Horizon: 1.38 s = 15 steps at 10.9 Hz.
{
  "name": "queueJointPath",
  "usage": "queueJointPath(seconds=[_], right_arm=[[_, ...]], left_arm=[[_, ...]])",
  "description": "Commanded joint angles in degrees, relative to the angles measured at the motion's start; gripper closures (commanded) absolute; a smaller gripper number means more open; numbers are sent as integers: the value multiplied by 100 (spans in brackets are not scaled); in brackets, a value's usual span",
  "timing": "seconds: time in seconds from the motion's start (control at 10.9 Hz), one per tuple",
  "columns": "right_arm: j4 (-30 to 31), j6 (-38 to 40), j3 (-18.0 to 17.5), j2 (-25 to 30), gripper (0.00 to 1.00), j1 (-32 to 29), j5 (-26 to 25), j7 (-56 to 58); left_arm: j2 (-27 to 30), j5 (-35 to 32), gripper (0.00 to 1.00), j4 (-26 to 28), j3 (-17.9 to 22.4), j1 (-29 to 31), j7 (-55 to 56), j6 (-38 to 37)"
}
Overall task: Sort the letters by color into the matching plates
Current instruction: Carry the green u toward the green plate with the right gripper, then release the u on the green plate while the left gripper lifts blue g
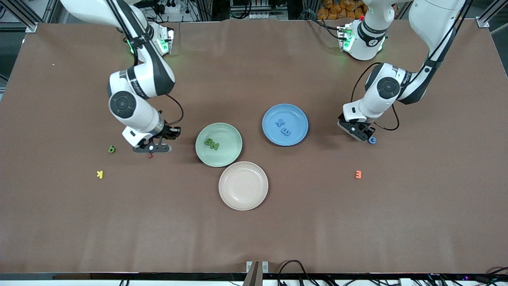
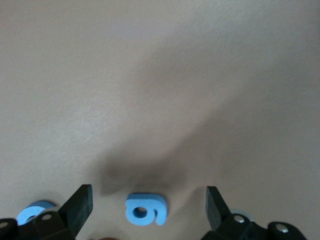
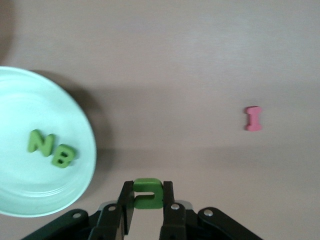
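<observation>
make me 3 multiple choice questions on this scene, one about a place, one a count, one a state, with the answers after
1. Where is the yellow K?
A. in the beige-pink plate
B. on the table toward the right arm's end, nearer the front camera than the green 9
C. in the blue plate

2. How many letters lie in the blue plate?
A. none
B. two
C. four

3. What is the state of the right gripper?
A. shut on a green letter
B. open over the beige-pink plate
C. shut on a red letter

Answers:
1. B, the K sits lower in the front view than the green 9.
2. B, only the blue letters X and E show there.
3. A, the right wrist view shows the green letter pinched between its fingers.
</observation>
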<state>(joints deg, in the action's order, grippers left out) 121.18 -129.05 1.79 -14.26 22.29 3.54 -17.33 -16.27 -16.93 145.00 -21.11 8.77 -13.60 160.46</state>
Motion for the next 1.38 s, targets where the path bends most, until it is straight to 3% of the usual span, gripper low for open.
queueJointPath(seconds=[0.0, 0.73, 1.01, 1.1, 1.19, 1.28], right_arm=[[-515, 126, 40, -366, 77, 486, -28, -60], [-1753, 126, 49, -1534, 77, 1286, -11, -578], [-2036, 126, 49, -1781, 73, 1383, -28, -736], [-2036, 126, 58, -1808, 1, 1427, -46, -763], [-2028, 126, 75, -1808, 0, 1419, -55, -798], [-2019, 135, 93, -1764, 0, 1375, -37, -798]], left_arm=[[-16, 67, 0, 46, 115, 11, -266, 99], [-69, 67, 0, 55, 168, 11, -222, 108], [-69, 67, 21, 55, 168, 11, -178, 91], [-61, 67, 30, 55, 168, 11, -170, 73], [-61, 76, 36, 46, 160, 11, -161, 55], [-34, 67, 49, 37, 160, 11, -100, 55]])
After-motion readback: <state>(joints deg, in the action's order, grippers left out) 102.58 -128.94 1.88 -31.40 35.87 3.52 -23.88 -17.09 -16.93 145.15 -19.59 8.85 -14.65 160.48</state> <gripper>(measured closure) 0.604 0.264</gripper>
